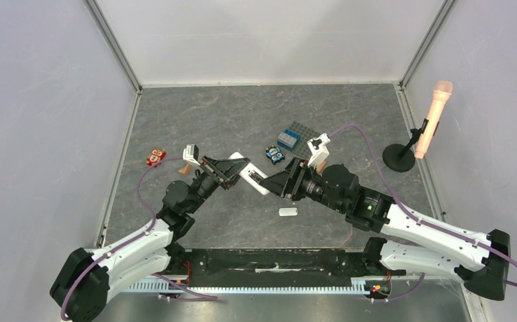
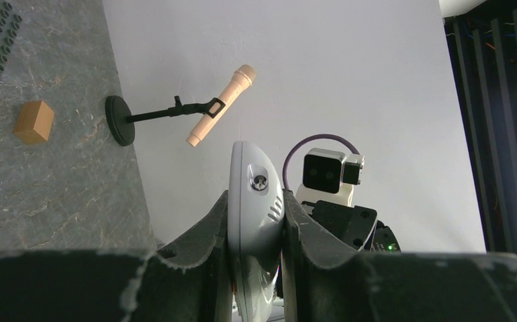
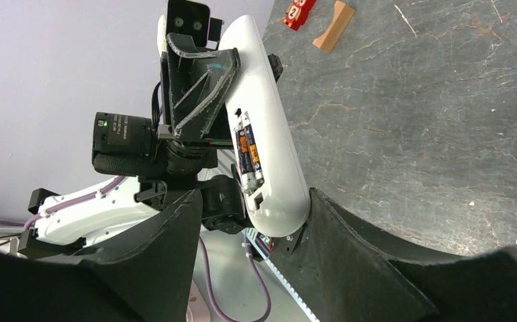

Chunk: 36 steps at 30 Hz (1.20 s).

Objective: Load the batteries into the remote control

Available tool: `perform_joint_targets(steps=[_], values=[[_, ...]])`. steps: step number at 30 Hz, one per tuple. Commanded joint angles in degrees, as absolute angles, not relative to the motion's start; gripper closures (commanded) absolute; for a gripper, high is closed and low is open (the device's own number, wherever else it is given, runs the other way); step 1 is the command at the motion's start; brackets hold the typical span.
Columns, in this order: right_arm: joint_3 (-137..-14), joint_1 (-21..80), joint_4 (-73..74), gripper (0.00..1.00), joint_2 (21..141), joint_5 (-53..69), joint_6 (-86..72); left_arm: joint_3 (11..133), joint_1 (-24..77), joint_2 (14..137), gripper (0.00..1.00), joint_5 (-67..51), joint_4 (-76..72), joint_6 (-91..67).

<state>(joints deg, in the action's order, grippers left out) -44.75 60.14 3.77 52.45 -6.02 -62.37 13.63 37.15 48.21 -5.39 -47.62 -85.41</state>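
Left pincer (image 2: pixel 256 209) tight on remote control (image 2: pixel 249 168), batteries (image 3: pixel 248 151) in its bay; right pincer (image 3: pixel 254 198) agape around its other end.

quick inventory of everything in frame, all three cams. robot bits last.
remote: 1, white, held between the two claws
batteries: 2, dark with orange, in the remote's open back compartment
cover: 1, white, on the table nearer the arm bases than the remote
toy: 1, red, left part of the table
wedge: 1, brown wood, beside the red toy
block: 1, brown wood, near the brick plate
brick plate: 1, grey, mid table
blue brick: 1, on the brick plate
small toy: 1, blue and black, beside the brick plate
microphone: 1, peach, on a black stand, right edge
table: 1, grey
left claw: black, shut on the remote
right claw: black, open around the remote's other end
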Motion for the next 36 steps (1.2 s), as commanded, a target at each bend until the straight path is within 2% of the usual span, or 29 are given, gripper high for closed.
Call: perform_joint_targets(steps=[1, 8, 14, 21, 24, 27, 29, 36], values=[[-44.76, 59.7, 0.44, 0.39, 53.32, -5.47, -62.1, 14.37, 37.44, 47.78, 0.98, -5.45, -49.15, -84.81], [-43.81, 59.0, -1.96, 0.47, 55.14, -6.39, -62.6, 15.12, 37.45, 48.94, 0.98, -8.07, -50.79, -84.64], [-43.56, 58.54, -2.55, 0.62, 56.43, -5.54, -62.48, 15.24, 37.42, 49.31, 0.98, -8.44, -51.5, -84.55], [-43.02, 58.51, -2.22, 0.68, 57.11, -4.68, -61.55, 15.55, 37.38, 49.57, 0.98, -8.56, -51.7, -84.38], [-43.06, 58.45, -2.12, 0.64, 56.65, -4.75, -61.53, 15.64, 37.42, 49.71, 0.98, -8.73, -51.64, -83.79], [-43.57, 58.01, -1.43, 0.44, 55.47, -5.27, -61.07, 15.43, 37.35, 48.86, 0.98, -8.89, -50.27, -82.02], [-43.68, 57.39, -1.24, 0.37, 54.27, -5.23, -60.34, 15.41, 37.36, 47.49, 0.98, -9.01, -47.72, -79.7], [-41.66, 53.48, -0.12, 0.32, 47.22, -4.27, -53.89, 15.77, 37.05, 39.01, 0.98, -9.46, -34.42, -69.6]])
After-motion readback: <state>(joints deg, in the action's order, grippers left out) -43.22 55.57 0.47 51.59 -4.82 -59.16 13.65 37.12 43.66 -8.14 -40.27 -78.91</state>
